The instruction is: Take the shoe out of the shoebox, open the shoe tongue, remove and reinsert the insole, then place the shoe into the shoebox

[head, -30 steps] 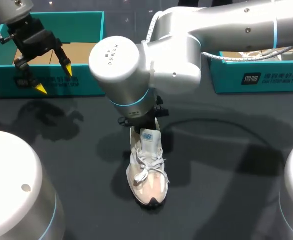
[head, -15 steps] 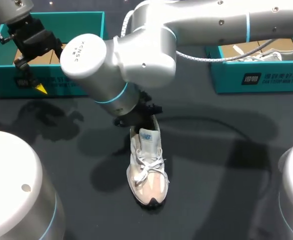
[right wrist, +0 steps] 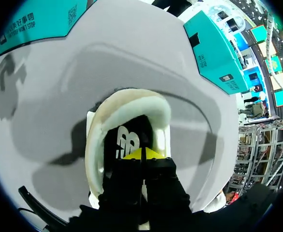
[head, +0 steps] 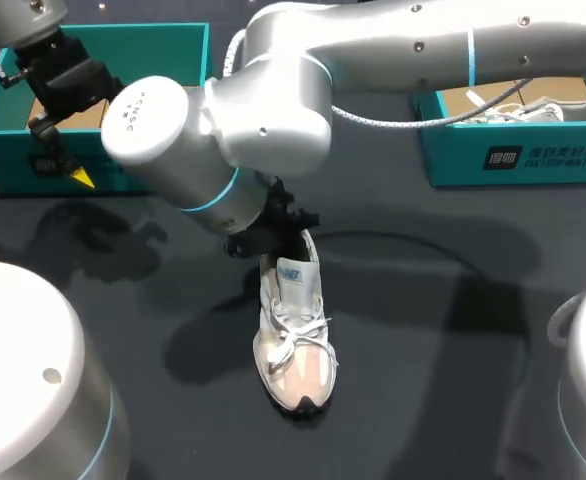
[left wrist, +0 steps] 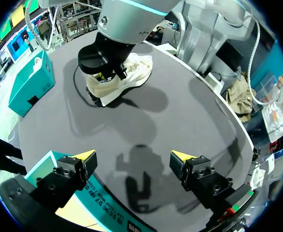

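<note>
The shoe (head: 295, 340) stands on its sole on the dark table (head: 453, 380). It is out in the open between the two teal boxes, with its toe toward the robot's side. The right arm (head: 273, 100) reaches across past the middle, down to the heel of the shoe.

In the right wrist view, the right claw (right wrist: 141, 153) has its two yellow tips pressed tight together. They are inside the shoe's mouth, just over the insole (right wrist: 127, 141) (I cannot tell if they nip the insole or only touch it). The soft rim of the shoe curves all around the tips.

The left claw (left wrist: 134, 157) hangs over the front edge of the shoebox (head: 173, 35) at the left, well apart from the shoe. Its fingers (left wrist: 85, 155) stand wide apart and hold nothing. The other box (head: 533, 150) at the right has another shoe (head: 558, 105) in it.
</note>
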`<action>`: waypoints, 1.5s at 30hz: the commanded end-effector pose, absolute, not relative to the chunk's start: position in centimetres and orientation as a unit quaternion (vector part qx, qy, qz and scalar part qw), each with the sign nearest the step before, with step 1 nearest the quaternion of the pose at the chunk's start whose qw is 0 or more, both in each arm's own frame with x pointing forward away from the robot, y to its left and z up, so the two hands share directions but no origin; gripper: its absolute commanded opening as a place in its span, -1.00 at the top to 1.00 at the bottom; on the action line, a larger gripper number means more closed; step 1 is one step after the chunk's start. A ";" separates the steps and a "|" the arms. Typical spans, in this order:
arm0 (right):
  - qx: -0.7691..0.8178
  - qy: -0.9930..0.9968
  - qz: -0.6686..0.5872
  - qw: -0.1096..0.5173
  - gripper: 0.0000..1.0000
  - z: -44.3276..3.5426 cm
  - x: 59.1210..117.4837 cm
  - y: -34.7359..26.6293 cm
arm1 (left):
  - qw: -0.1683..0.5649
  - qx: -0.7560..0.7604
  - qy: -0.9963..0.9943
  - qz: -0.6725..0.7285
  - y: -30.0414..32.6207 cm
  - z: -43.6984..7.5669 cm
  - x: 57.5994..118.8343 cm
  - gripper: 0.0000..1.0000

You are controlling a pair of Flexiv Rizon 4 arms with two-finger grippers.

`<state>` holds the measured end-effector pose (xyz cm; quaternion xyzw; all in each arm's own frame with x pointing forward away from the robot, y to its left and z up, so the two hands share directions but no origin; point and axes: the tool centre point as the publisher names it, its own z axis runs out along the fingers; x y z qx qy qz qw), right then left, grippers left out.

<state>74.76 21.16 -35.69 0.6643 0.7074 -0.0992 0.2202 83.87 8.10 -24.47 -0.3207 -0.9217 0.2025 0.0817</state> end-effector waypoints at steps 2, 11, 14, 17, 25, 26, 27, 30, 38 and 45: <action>0.676 0.681 -0.106 0.259 1.00 -34.7 73.6 21.6 | 0.082 -0.321 -0.922 0.201 8.1 -24.5 83.9 -1.00; 0.685 0.674 -0.139 0.238 1.00 -37.5 74.3 19.7 | 0.082 -0.321 -0.922 0.201 8.1 -24.5 83.9 -1.00; 0.687 0.678 -0.138 0.222 1.00 -38.5 74.4 19.5 | 0.082 -0.321 -0.922 0.201 8.1 -24.5 83.9 -1.00; 0.686 0.686 -0.129 0.205 1.00 -39.1 74.2 19.8 | 0.082 -0.321 -0.922 0.201 8.1 -24.5 83.9 -1.00; 0.688 0.692 -0.058 0.209 1.00 -36.7 73.2 20.4 | 0.082 -0.321 -0.922 0.201 8.1 -24.5 83.9 -1.00; 0.688 0.690 -0.052 0.217 1.00 -36.1 73.2 20.3 | 0.082 -0.321 -0.922 0.201 8.1 -24.5 83.9 -1.00; 0.687 0.689 -0.046 0.225 1.00 -35.5 73.2 20.3 | 0.082 -0.321 -0.922 0.201 8.1 -24.5 83.9 -1.00; 0.683 0.690 -0.039 0.238 1.00 -34.9 73.4 20.3 | 0.082 -0.321 -0.922 0.201 8.1 -24.5 83.9 -1.00; 0.678 0.706 -0.038 0.201 1.00 -37.9 74.9 20.2 | 0.082 -0.321 -0.922 0.201 8.1 -24.5 83.9 -1.00; 0.686 0.713 -0.024 0.142 1.00 -40.0 74.2 20.5 | 0.082 -0.321 -0.922 0.201 8.1 -24.5 83.9 -1.00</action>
